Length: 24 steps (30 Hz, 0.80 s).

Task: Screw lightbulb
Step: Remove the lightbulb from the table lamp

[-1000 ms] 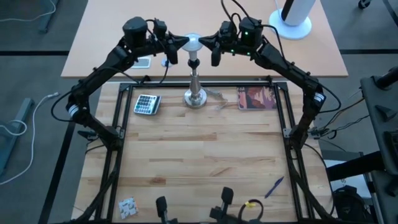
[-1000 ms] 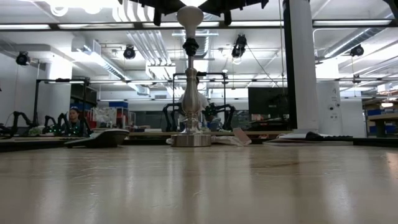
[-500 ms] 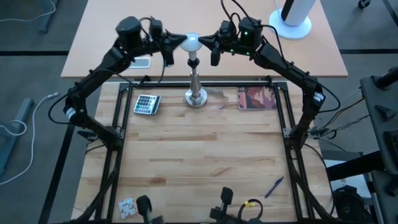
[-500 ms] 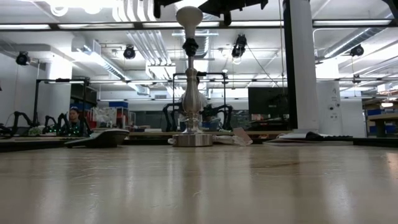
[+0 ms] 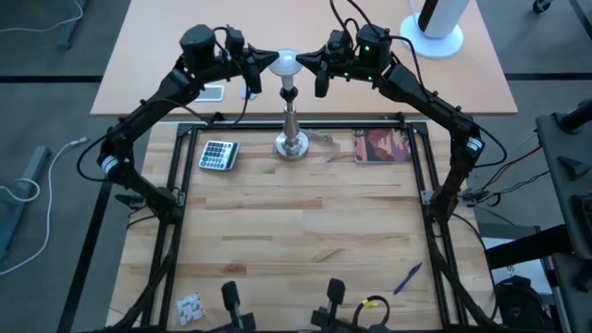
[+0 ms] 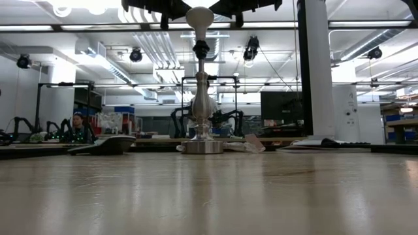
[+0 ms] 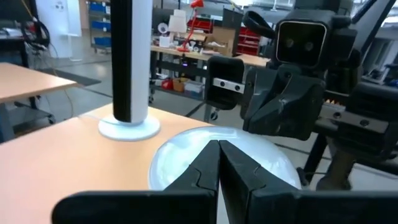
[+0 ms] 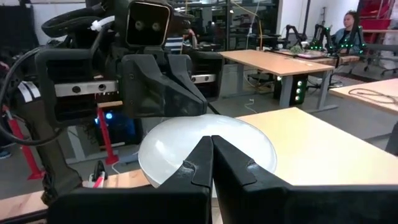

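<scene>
Up close, wooden desk (image 5: 296, 240) with pen (image 5: 408, 275) at near edge. Farther back, calculator (image 5: 217, 154), silver stand (image 5: 290, 129), book (image 5: 381, 145). Lightbulb (image 5: 286, 63) sits on stand top. Left gripper (image 5: 269, 62) and right gripper (image 5: 302, 63) touch bulb sides, both jaws clenched tight, grasping nothing.

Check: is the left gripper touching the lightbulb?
Touching. In the left wrist view the left gripper, fingers shut, ends right on the lightbulb with no gap; the high view agrees.
</scene>
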Tool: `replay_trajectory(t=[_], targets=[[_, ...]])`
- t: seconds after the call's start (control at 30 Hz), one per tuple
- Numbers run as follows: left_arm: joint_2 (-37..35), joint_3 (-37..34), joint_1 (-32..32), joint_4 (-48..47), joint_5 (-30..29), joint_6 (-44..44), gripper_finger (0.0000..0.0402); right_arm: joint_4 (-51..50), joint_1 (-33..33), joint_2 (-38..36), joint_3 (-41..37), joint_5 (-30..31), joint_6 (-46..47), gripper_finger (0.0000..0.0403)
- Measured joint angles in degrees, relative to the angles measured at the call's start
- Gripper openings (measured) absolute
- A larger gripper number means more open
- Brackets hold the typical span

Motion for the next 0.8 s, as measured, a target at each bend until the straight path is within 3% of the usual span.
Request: replay_trajectory(t=[0.8], targets=[[1.1,0.0,-1.2,1.3,6.5,-10.8,0.0000,3.2,-1.8,1.6,0.0,-0.1,-4.4,0.0000]])
